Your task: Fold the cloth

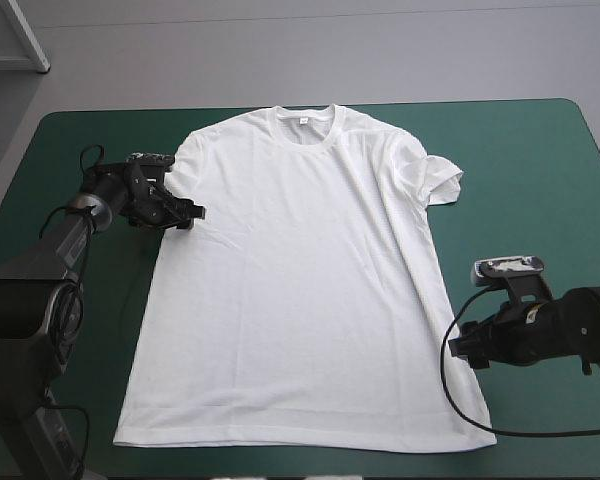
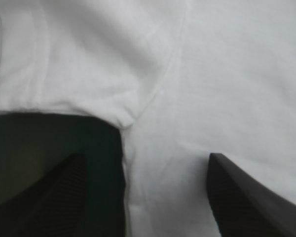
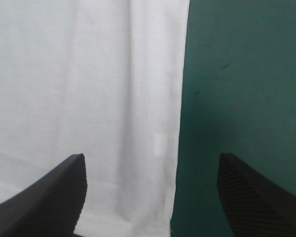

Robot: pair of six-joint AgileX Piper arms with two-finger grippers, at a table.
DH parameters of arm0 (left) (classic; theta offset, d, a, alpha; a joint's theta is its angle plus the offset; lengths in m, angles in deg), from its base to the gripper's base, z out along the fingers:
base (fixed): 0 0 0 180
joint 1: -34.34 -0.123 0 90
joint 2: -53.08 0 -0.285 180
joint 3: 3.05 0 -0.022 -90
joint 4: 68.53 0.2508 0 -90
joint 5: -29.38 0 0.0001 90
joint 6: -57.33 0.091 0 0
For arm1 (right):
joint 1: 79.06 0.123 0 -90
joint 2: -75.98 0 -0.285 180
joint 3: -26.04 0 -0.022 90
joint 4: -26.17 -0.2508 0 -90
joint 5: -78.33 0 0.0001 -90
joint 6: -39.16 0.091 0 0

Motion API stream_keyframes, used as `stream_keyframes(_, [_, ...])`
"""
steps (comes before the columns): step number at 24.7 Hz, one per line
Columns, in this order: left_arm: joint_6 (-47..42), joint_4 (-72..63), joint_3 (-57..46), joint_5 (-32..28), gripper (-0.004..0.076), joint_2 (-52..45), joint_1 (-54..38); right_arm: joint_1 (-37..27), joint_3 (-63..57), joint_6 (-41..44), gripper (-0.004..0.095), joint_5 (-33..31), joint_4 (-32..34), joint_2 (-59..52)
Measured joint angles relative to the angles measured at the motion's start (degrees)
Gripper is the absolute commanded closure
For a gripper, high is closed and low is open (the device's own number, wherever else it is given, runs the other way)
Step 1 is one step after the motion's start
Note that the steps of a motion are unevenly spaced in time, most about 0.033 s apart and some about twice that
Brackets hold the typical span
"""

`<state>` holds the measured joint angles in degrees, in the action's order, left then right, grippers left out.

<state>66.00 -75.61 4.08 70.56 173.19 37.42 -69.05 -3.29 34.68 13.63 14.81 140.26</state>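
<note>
The white T-shirt (image 1: 300, 280) lies spread flat on the teal-green cover, collar toward the far edge, hem near the front. Its right sleeve (image 1: 435, 180) is folded over and rumpled. My left gripper (image 1: 188, 213) is low at the shirt's left armpit, open. In the left wrist view the armpit seam (image 2: 130, 121) lies just ahead of the gap between the black fingers (image 2: 246, 197). My right gripper (image 1: 458, 345) is open at the shirt's right side edge near the hem. In the right wrist view that side edge (image 3: 180, 123) runs between its fingers (image 3: 49, 197).
Bare teal-green cover (image 1: 540, 180) lies to the right of the shirt and in a narrower strip on the left (image 1: 110, 290). The table's far edge (image 1: 130, 112) runs just beyond the collar.
</note>
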Motion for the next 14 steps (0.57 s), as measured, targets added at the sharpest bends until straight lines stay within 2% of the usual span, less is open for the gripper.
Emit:
stream_keyframes(1, [0.0, 0.07, 0.06, -0.23, 0.0357, 0.05, 0.0, 0.0, 0.95, 0.07, 0.0206, 0.09, 0.08, 0.34])
stream_keyframes(4, [0.0, 0.07, 0.06, -0.47, 0.0548, 0.11, -0.05, 0.0, 6.74, 0.21, 0.0207, 1.52, 0.12, 4.13])
stream_keyframes(7, [0.0, -0.01, 0.06, -0.49, 0.0687, 0.17, -0.05, 0.0, 11.61, 0.15, 0.0208, 3.69, 0.15, 9.37])
stream_keyframes(11, [0.0, -0.13, 0.13, -0.54, 0.0703, 0.28, -0.05, 0.0, 18.47, -0.73, 0.0257, 7.24, 0.37, 19.48])
stream_keyframes(14, [0.0, -0.3, 0.25, -0.54, 0.0703, 0.4, -0.05, 0.0, 24.38, -2.16, 0.0256, 9.26, 0.37, 29.19])
